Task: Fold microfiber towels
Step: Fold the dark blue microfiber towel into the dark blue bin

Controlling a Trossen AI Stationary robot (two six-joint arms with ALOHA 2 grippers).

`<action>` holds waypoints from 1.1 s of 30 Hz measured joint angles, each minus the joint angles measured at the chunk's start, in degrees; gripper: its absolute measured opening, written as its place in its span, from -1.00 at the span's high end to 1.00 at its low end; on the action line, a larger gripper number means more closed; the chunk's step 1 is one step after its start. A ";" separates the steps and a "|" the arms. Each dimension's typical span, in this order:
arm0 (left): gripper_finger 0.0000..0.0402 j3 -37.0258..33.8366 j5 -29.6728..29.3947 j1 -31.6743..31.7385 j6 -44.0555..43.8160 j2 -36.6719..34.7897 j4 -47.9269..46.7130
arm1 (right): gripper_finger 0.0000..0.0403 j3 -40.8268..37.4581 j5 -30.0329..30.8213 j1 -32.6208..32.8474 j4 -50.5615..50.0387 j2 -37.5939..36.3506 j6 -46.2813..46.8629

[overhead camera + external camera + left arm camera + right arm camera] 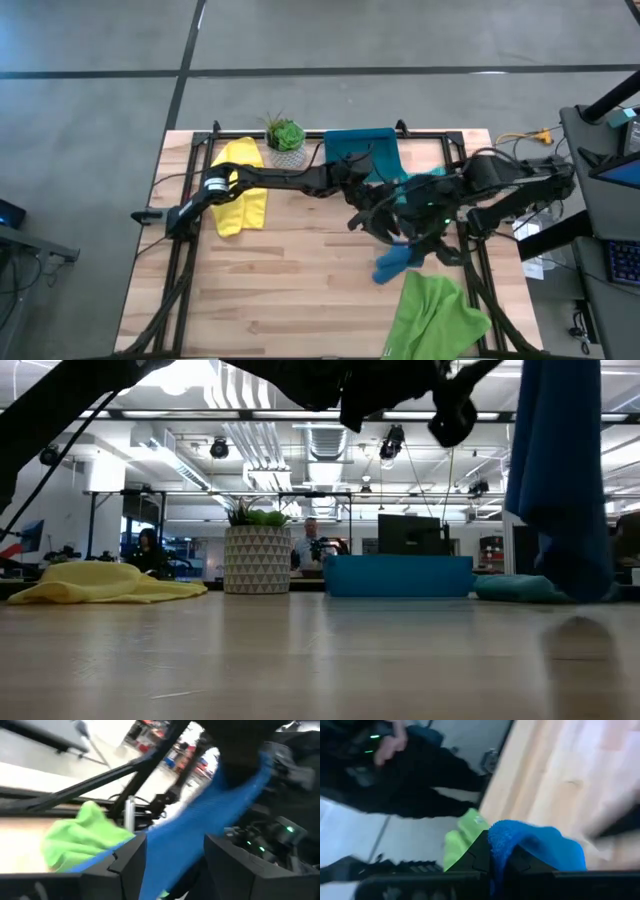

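Observation:
My right gripper [495,857] is shut on the blue towel [560,480] above the table's right middle. The towel hangs from it as a long drape, and its lower end [393,264] comes close to the tabletop. My left gripper [175,865] reaches level from the left, open, with one finger on each side of a stretch of the blue towel [200,820]. The yellow towel [240,185] lies crumpled at the far left. The light green towel [435,315] lies at the near right edge. The teal towel [520,588] lies beside the tray. My left gripper has the blue towel's upper stretch [172,855] running between its open fingers, which lie across it; whether the fingers [130,865] touch it, I cannot tell. My right gripper pinches a bunched fold of the blue towel [507,837] between its two fingers, slanting down from the right. The towel hangs slack below it.
A teal-blue plastic tray [360,148] stands at the far middle, with a potted plant [285,135] to its left. The two arms cross closely over the table's right middle. Bare wood [280,290] lies at the near left. People show in the room behind.

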 joint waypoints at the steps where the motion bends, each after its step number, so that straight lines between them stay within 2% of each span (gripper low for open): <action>1: 0.08 -0.19 -0.47 0.08 -0.01 -0.02 0.15 | 0.96 1.68 -1.42 0.04 -1.63 1.77 -1.24; 4: 0.08 -0.28 1.28 -0.64 -0.03 -0.02 3.71 | 0.96 7.08 -0.71 0.13 -8.47 6.22 -5.54; 8: 0.08 -0.13 5.90 -3.24 -0.26 -0.26 7.34 | 0.96 12.67 7.52 -0.74 -17.40 8.42 -10.80; 14: 0.08 -0.32 8.82 -4.85 -0.08 -0.20 5.97 | 0.96 15.94 18.40 -3.62 -18.89 6.11 -8.63; 16: 0.08 -0.32 8.64 -4.77 -0.03 -0.20 6.43 | 0.96 16.22 19.20 -4.16 -19.07 5.41 -7.22; 21: 0.08 -0.32 2.79 -4.05 -0.02 -0.17 6.36 | 0.96 16.67 19.20 -4.63 -18.91 4.35 -5.81; 27: 0.08 -0.32 0.97 -2.11 -3.05 -0.35 5.42 | 0.96 16.26 18.52 -3.90 -20.27 4.39 -3.92; 30: 0.08 -0.34 -0.02 -1.31 -0.92 -1.99 0.11 | 0.96 16.23 18.70 -3.72 -20.64 4.37 -3.58; 33: 0.08 -0.24 -3.29 -1.23 6.30 -3.59 -9.37 | 0.96 16.38 18.48 -3.56 -20.66 4.39 -2.24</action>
